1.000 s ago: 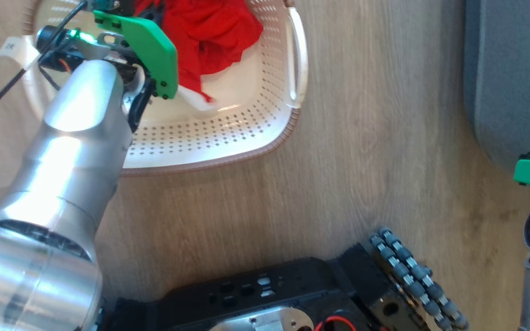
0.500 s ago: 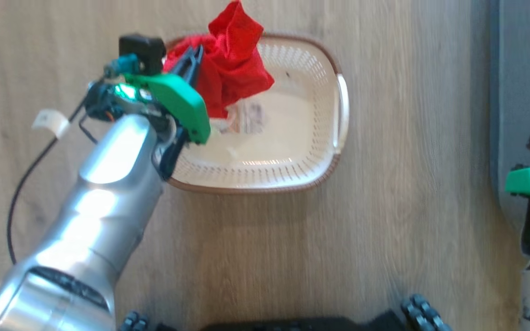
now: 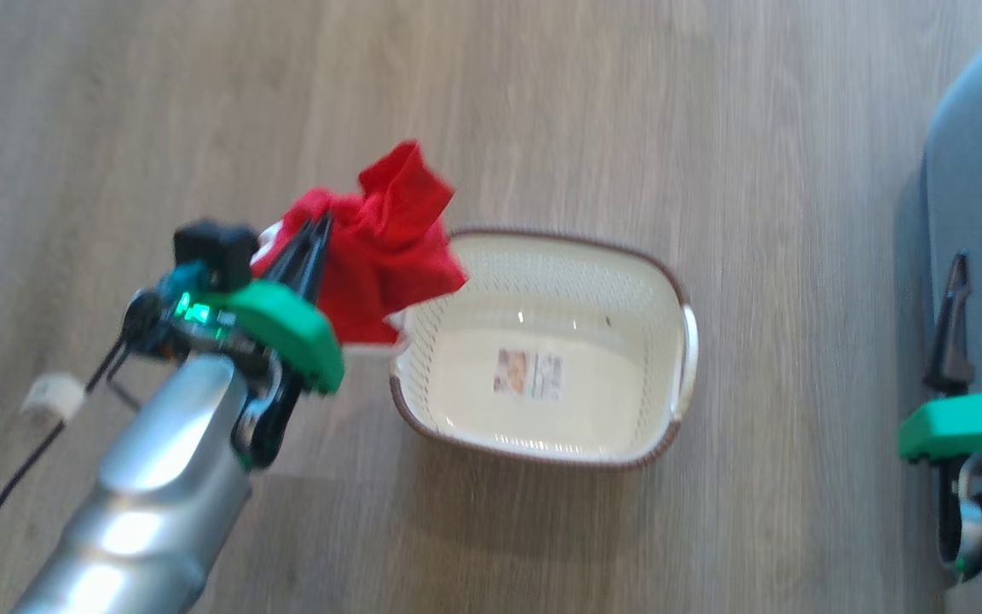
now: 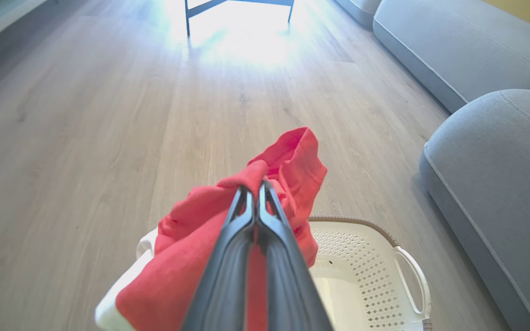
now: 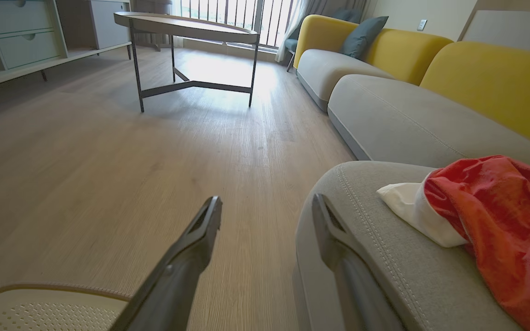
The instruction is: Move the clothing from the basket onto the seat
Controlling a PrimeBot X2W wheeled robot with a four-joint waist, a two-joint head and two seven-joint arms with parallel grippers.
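Left gripper [image 4: 255, 189]: clenched on the red garment [image 3: 389, 251], held up just off the basket's left end.
Red garment: bunched around the closed fingers, with white trim hanging below.
Basket [image 3: 474, 286]: standing on the wooden floor [image 3: 542, 102], its bare bottom showing a label [image 3: 528, 374].
Right gripper [image 5: 267, 201]: released, fingers spread apart, hovering at the seat's rounded edge.
Seat [image 5: 375, 262]: grey, to the right of the basket and apart from it.
Second red garment [image 5: 499, 211]: lying crumpled on the seat, with a white cloth at its near end.

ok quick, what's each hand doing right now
left hand: closed, holding the red clothing
right hand: open, holding nothing
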